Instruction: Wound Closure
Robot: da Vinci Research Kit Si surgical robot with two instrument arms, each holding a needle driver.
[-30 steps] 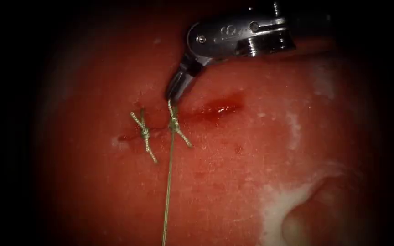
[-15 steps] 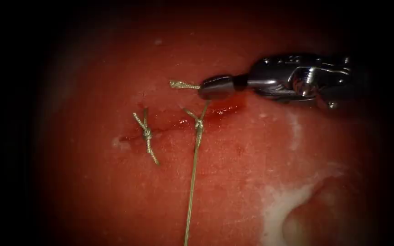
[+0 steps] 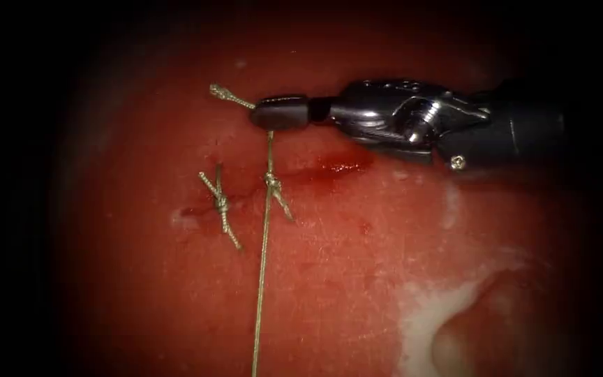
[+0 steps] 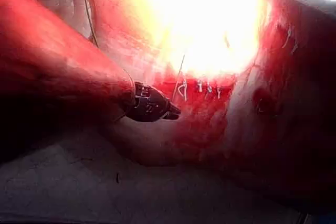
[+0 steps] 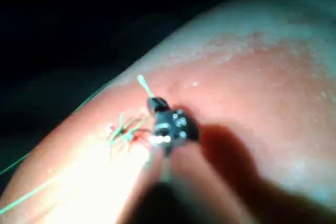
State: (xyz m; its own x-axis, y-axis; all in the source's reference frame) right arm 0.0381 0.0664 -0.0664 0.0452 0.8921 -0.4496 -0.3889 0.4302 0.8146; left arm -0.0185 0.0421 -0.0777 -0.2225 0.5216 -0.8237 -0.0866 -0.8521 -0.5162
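The thread [image 3: 265, 146] is gripped by the closed right hand [image 3: 278, 112], just above the second knot [image 3: 271, 183] on the cut [image 3: 301, 174]. A knot looks to be being tied. The left hand [image 4: 170, 112] is seen; its state cannot be told.

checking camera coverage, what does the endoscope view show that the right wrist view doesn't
Endoscope view: the red fluid in the cut, right of the second knot, and a pale patch of the tissue. Right wrist view: the thread trailing off over the tissue's curved edge. Both: the right pincer shut on the thread, a short end poking past it, and the two knots.
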